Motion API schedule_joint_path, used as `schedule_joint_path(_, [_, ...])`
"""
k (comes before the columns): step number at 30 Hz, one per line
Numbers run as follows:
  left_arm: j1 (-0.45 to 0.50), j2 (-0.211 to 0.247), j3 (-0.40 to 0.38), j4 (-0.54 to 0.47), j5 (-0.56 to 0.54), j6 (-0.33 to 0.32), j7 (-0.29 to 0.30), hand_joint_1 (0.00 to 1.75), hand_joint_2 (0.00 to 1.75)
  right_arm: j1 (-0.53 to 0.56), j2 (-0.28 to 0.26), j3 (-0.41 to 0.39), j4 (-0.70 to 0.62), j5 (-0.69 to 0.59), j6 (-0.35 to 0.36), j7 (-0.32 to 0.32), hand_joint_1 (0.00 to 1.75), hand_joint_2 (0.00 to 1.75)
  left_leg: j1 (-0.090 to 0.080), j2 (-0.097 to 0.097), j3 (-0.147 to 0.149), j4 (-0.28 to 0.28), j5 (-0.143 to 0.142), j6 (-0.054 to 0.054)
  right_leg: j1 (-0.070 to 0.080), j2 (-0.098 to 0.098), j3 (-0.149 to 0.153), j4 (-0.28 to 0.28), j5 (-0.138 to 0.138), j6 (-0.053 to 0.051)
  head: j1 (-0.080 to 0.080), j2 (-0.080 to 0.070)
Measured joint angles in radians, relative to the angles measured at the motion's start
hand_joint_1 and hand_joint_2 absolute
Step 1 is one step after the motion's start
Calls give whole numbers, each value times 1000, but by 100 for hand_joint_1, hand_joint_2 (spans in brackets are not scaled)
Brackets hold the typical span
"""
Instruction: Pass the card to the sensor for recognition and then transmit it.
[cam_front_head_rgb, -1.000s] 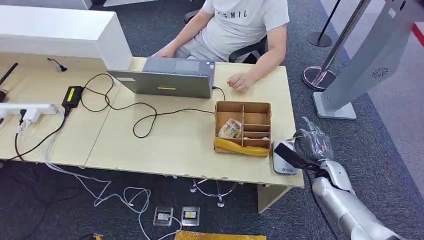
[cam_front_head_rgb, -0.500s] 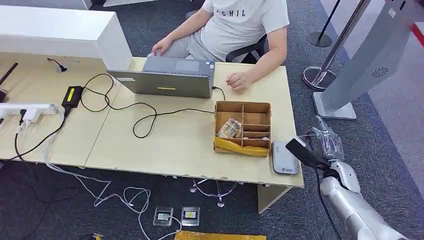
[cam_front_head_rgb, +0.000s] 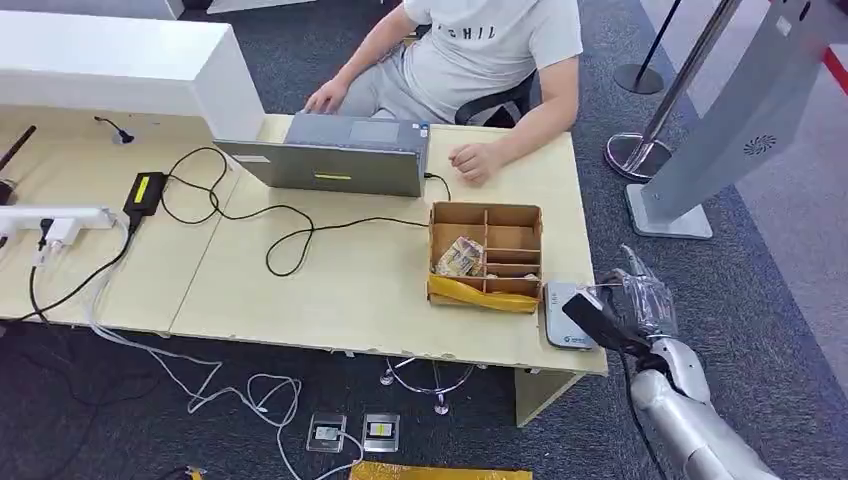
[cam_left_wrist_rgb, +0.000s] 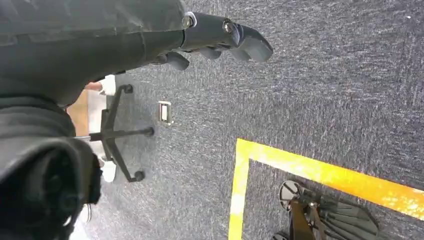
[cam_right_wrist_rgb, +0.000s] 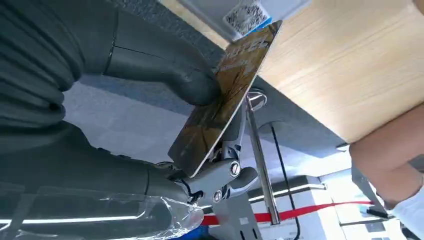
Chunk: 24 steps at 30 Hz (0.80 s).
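Right hand (cam_front_head_rgb: 640, 305) pinches card (cam_right_wrist_rgb: 225, 95) over sensor (cam_front_head_rgb: 566, 318), apparently just clear, beside cardboard box (cam_front_head_rgb: 487, 256).

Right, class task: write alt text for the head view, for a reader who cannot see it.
The robot's right hand holds a dark card over a grey sensor at the wooden desk's corner. A cardboard tray sits beside it; a seated person uses a laptop.

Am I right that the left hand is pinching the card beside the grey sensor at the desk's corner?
Not quite: the right hand pinches the card, as the head view shows. It is beside the grey sensor at the desk corner.
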Motion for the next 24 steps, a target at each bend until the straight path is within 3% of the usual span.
schedule_joint_path(24, [0, -2, 0, 0, 8, 12, 7, 0, 0, 74, 19, 4, -80, -39, 21, 9, 175, 175, 0, 0, 1, 0, 0, 0, 0, 0, 1, 0, 0, 0, 0, 0])
